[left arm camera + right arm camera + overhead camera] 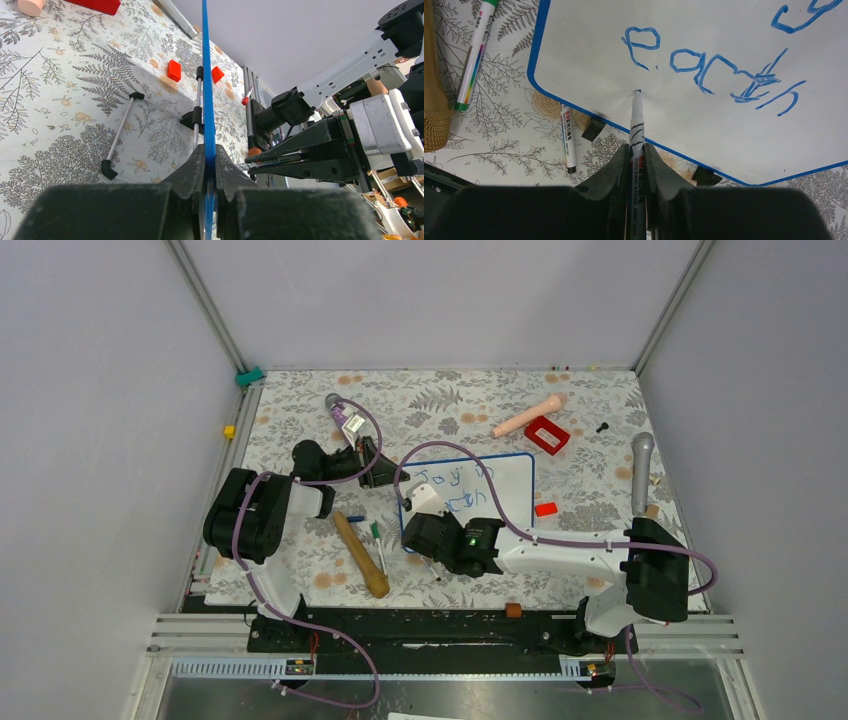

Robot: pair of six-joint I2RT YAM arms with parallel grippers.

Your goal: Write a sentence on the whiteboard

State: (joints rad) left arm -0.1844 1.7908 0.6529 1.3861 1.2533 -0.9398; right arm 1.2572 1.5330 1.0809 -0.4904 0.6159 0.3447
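Observation:
The whiteboard lies on the floral cloth, white with a thin blue frame. The sentence is in blue, with "Joy in" above "earth". My left gripper is shut on the board's left edge. In the left wrist view the frame runs edge-on between the fingers. My right gripper is shut on a whiteboard marker. Its tip touches the bare board below the "e". The gripper hovers over the board's near left corner.
A green-capped marker and another marker lie beside the board's corner. A wooden-handled tool lies left of my right gripper. A red block, a red frame, a peach cylinder and a grey microphone lie around the board.

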